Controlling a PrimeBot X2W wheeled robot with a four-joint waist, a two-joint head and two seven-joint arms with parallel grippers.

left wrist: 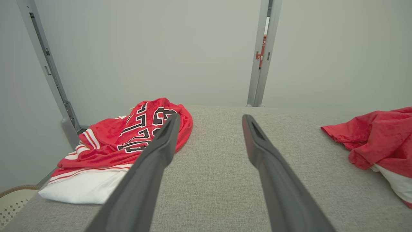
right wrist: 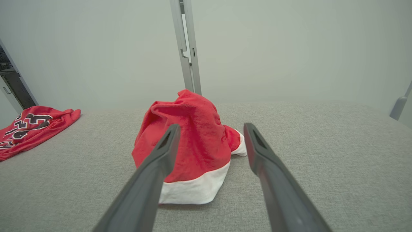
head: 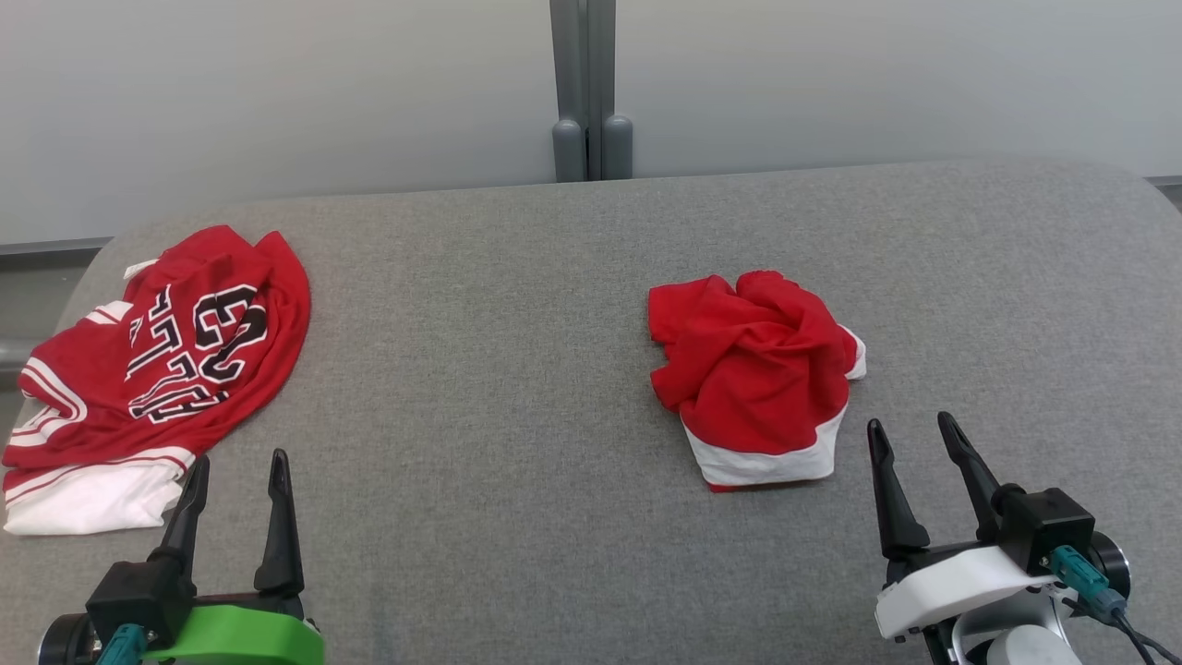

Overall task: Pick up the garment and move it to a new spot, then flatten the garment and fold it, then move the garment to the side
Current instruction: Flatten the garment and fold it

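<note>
The crumpled garment (head: 753,369), red with a white band at its near edge, lies bunched in a heap on the grey fabric-covered desk (head: 508,369), right of centre. Nothing touches it.

The right end effector (head: 910,421) stands just beside the heap's near right corner, fingers spread wide and empty. In the right wrist view the heap sits directly ahead of its fingers, slightly toward the left one.

The left end effector (head: 240,457) is likewise wide open and holds nothing. It is well apart from the heap and close to a second red jersey (head: 157,379) with black lettering, which lies at the desk's left edge.

Assessment: the first step, picking up, is not yet begun. The next move calls for the right end effector to advance and descend onto the heap, closing on a raised fold rather than the flat white band. The heap is loose, so a shallow pinch may slip.
</note>
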